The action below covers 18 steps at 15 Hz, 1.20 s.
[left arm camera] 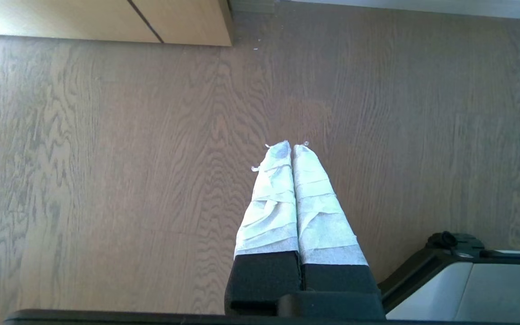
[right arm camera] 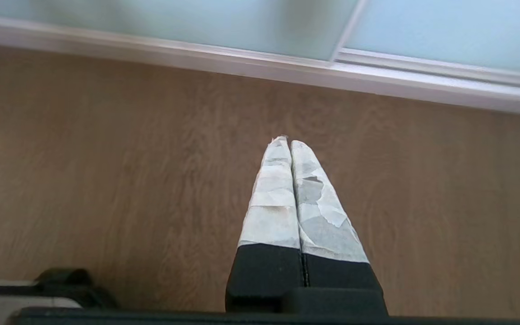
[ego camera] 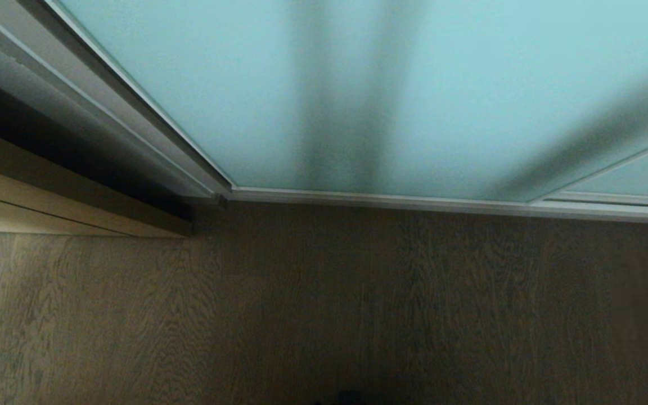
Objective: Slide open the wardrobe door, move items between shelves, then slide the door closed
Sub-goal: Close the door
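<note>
Door at 12 o'clock: frosted glass, prob heavy, slick, fragile; push on metal frame at 10 o'clock. Left gripper & right gripper pressed closed, empty, over floor

Wood-grain floor: grey-brown planks, filling the lower half of the head view. Tan wood-grain panel: low, at the floor's far left edge, one thin dark seam along its face; its end corner meets the floor.
</note>
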Motion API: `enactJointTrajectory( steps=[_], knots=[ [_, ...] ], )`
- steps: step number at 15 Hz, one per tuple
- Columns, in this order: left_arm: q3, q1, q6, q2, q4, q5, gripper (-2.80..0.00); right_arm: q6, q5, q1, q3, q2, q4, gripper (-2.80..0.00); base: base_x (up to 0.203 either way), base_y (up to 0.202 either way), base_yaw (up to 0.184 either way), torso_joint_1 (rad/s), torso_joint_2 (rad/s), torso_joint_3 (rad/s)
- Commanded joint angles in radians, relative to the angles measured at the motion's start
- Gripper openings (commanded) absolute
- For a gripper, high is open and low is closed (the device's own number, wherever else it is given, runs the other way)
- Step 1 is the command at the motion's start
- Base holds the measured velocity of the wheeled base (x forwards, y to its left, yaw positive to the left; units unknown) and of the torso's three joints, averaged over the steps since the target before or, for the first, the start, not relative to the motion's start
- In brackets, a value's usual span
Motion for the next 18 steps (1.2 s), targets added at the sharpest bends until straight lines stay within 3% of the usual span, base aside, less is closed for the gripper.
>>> enactJointTrajectory(
  steps=[1,3,9,13,18],
  knots=[
    [0.000,0.000,0.000,0.000,0.000,0.000,-2.80,-0.044,0.044,-0.001,0.002,0.000,0.000,-2.80,0.000,0.000,0.000,0.000,0.00,0.000],
    [0.000,0.000,0.000,-0.001,0.000,0.000,-2.80,-0.075,0.061,-0.001,0.001,-0.001,0.026,-2.80,0.000,0.000,0.000,0.000,0.00,0.000],
    [0.000,0.000,0.000,0.001,0.000,0.000,-2.80,-0.069,0.074,-0.001,-0.001,0.000,0.216,-2.80,0.000,0.000,0.000,0.000,0.00,0.000],
    [0.000,0.000,0.000,-0.001,0.000,0.000,-2.80,0.026,0.068,-0.001,0.000,0.000,0.199,-2.80,0.000,0.000,0.000,0.000,0.00,0.000],
    [0.000,0.000,0.000,-0.001,0.000,0.000,-2.80,0.035,0.068,-0.001,0.000,0.000,0.198,-2.80,0.000,0.000,0.000,0.000,0.00,0.000]
  ],
)
